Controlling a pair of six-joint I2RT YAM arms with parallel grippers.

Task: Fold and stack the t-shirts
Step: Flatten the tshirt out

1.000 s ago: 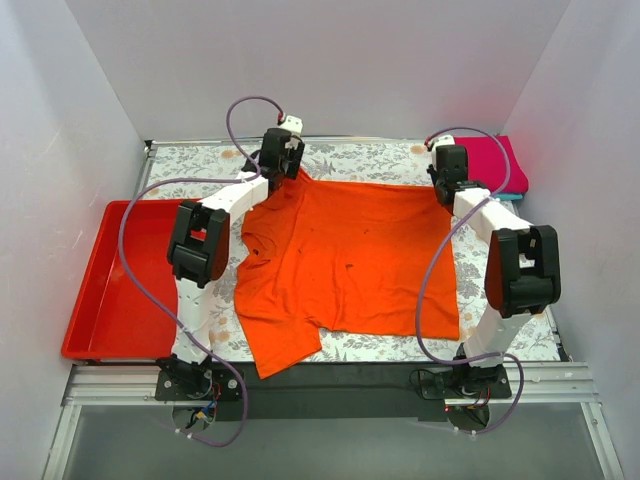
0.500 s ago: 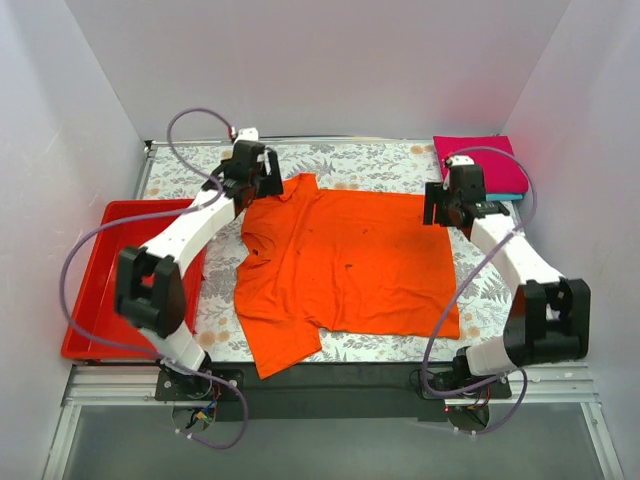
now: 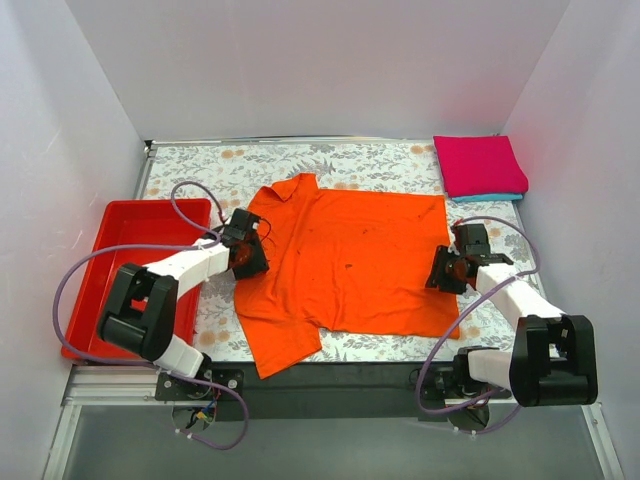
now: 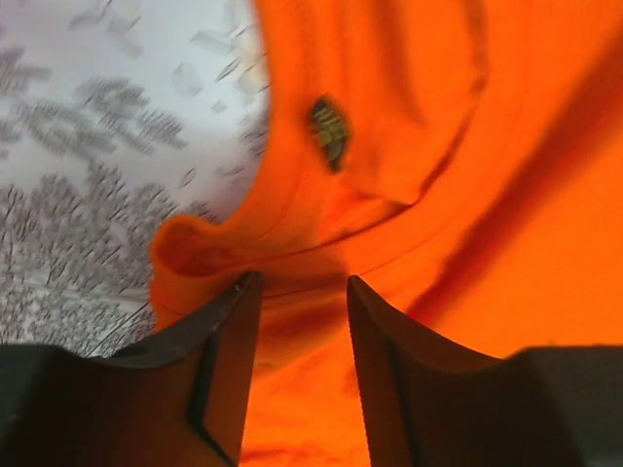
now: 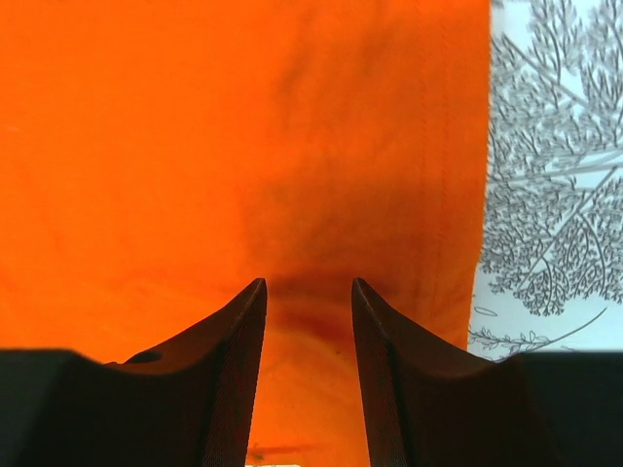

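Observation:
The orange t-shirt (image 3: 345, 262) lies spread out flat on the flower-patterned table, neck to the left. My left gripper (image 3: 250, 258) is down at its collar side; in the left wrist view the jaws (image 4: 302, 282) stand apart over the neckline, near the collar label (image 4: 328, 129). My right gripper (image 3: 443, 272) is low on the shirt's right hem; its jaws (image 5: 309, 284) stand apart with flat orange cloth (image 5: 243, 146) between them. A folded magenta-pink t-shirt (image 3: 480, 164) lies on a folded teal one (image 3: 492, 197) at the back right corner.
A red plastic tray (image 3: 125, 240) sits along the table's left side, beside my left arm. The patterned table cover (image 3: 330, 160) shows behind the shirt and at its right edge (image 5: 555, 175). White walls close in the back and both sides.
Both arms have come back from the shirt's far corners toward the near side and dropped low onto the cloth. The shirt's far edge now lies flat, and the left jaws stand narrower than half a second ago.

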